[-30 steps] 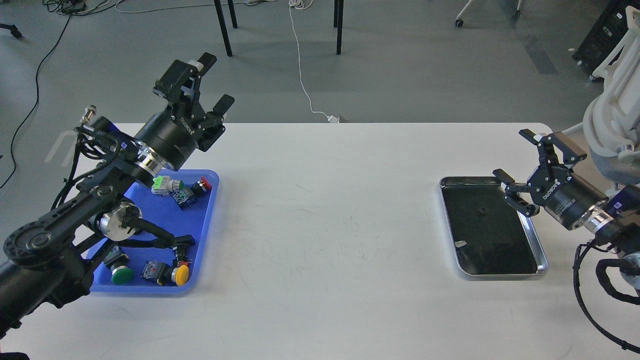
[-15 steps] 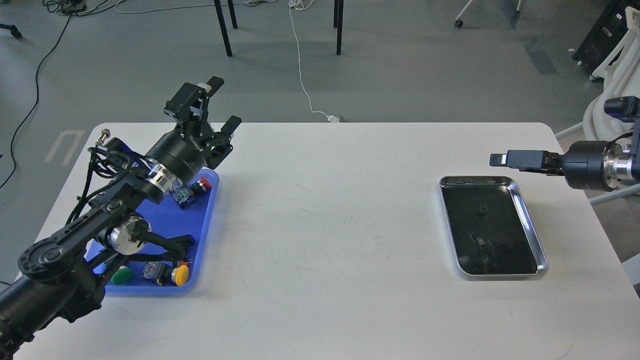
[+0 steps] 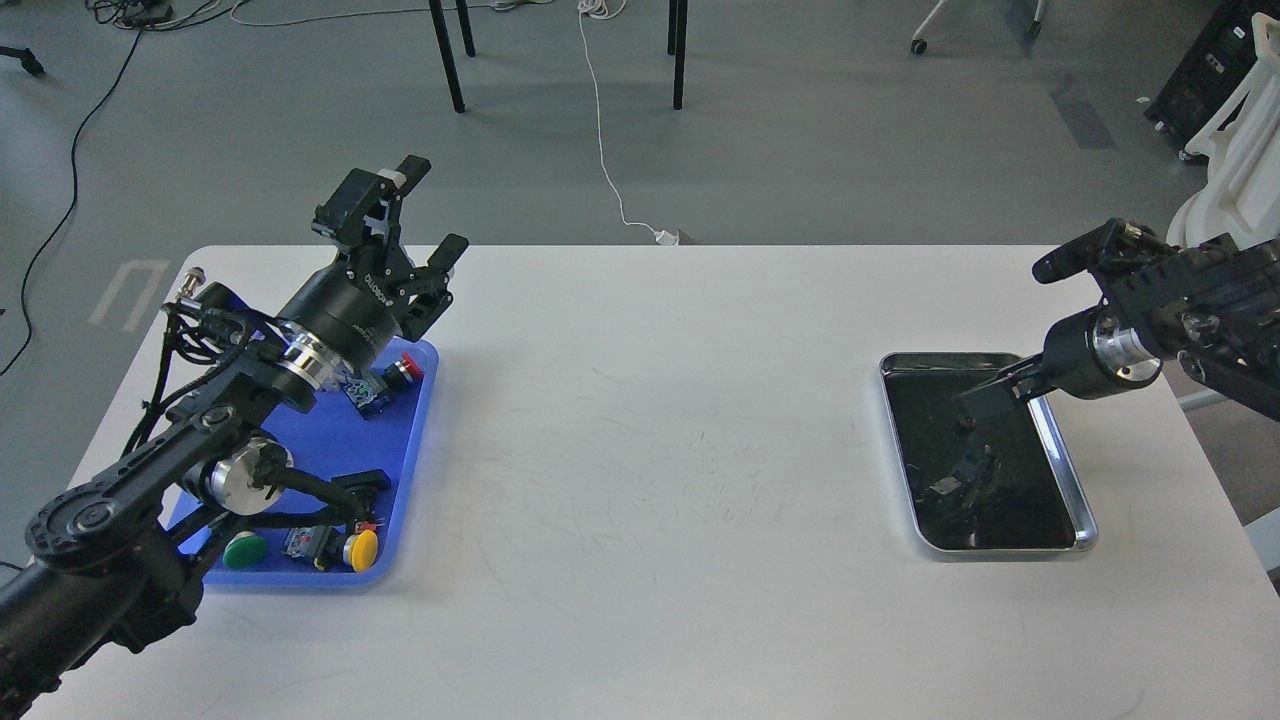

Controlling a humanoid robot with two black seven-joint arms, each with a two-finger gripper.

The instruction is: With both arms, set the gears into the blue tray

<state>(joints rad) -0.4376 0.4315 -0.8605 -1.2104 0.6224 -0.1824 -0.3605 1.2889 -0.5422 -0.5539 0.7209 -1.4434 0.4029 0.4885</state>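
Note:
The blue tray [image 3: 412, 470] lies at the table's left, partly covered by my left arm. My left gripper [image 3: 412, 222] hangs above the tray's far edge, tilted up and away, open with nothing between its fingers. At the right, my right gripper [image 3: 978, 404] reaches down from the right over the far half of the silver-rimmed dark tray [image 3: 1062, 462]. It is dark and seen side-on, so its fingers cannot be told apart. No gear can be made out on the dark tray floor; the gripper tip covers the spot near the tray's middle, and only reflections show below it.
Push-button switches lie in the blue tray: a red cap [image 3: 406, 368], a green cap [image 3: 243, 551] and a yellow cap [image 3: 362, 548]. Chair legs and a white cable are on the floor beyond the table. White equipment stands off the right edge.
My right gripper swung from level beyond the dark tray's far corner to pointing down into the tray. My left gripper shifted slightly left and down, still open.

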